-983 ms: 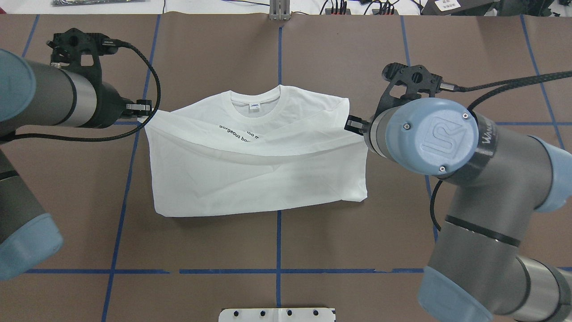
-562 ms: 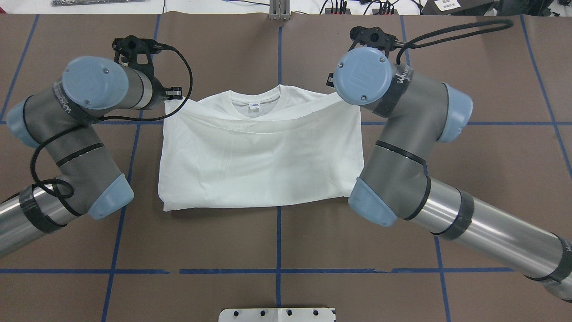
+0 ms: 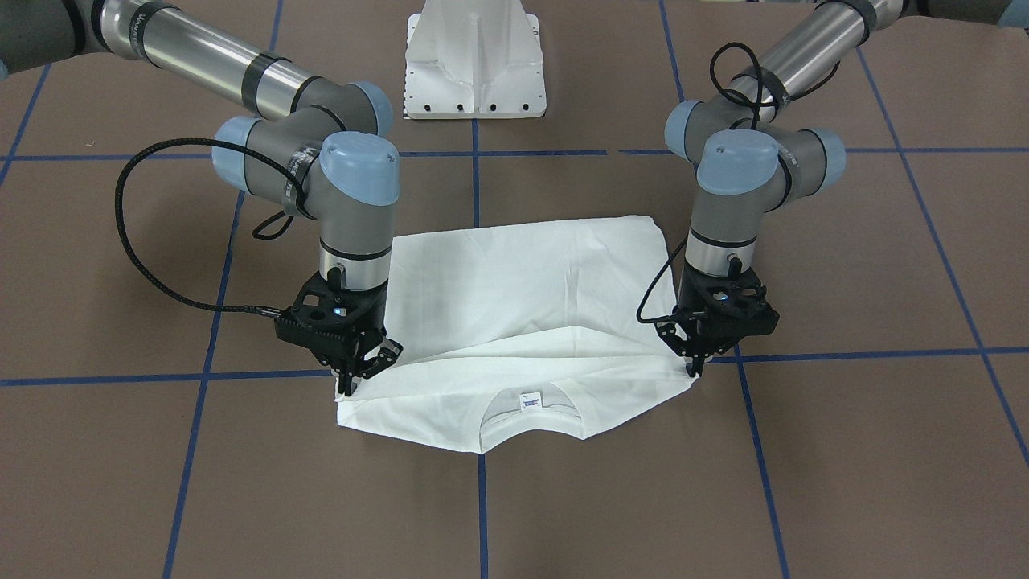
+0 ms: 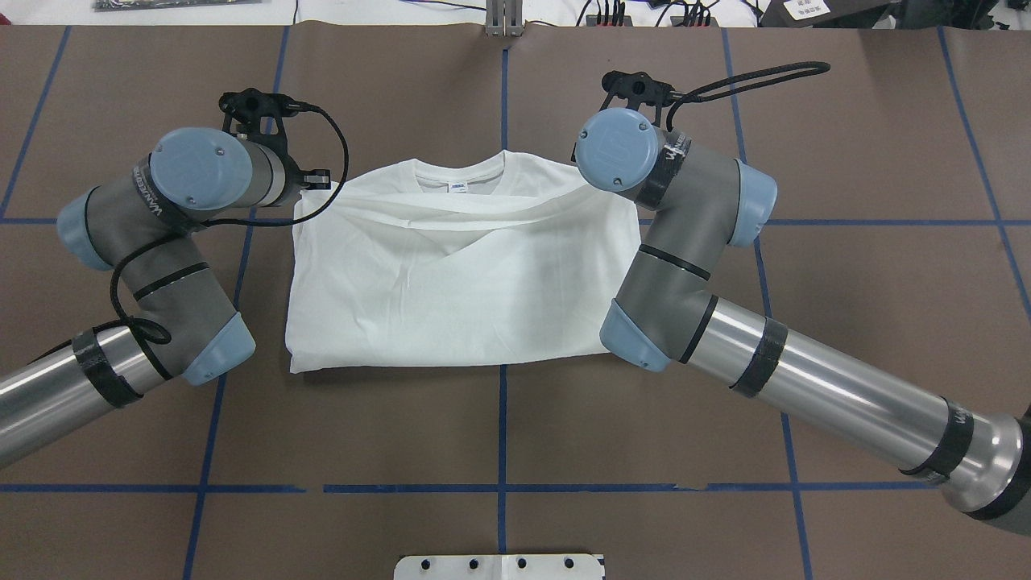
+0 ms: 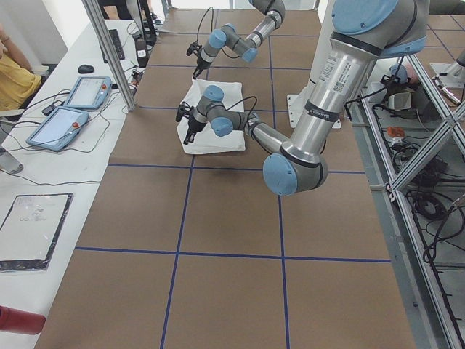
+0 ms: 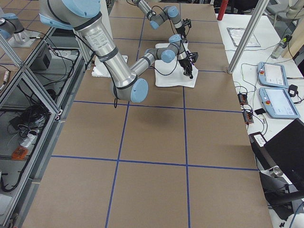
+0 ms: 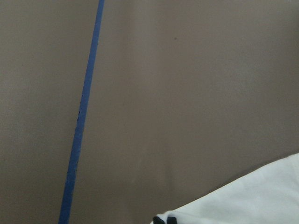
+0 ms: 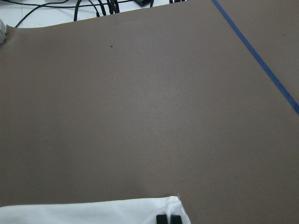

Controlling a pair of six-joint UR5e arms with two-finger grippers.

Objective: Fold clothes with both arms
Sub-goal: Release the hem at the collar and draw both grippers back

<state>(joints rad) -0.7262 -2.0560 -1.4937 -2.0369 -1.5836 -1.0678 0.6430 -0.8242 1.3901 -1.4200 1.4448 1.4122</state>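
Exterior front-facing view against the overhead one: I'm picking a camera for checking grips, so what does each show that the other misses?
Only the front-facing view shows both claw tips: the left claw and the right claw each pinch an end of the shirt's folded-over edge. Only the overhead view shows the cables past the table's far edge; there the right claw hides under a blue joint cap. Both show the shirt, its neck label and the blue tape lines.
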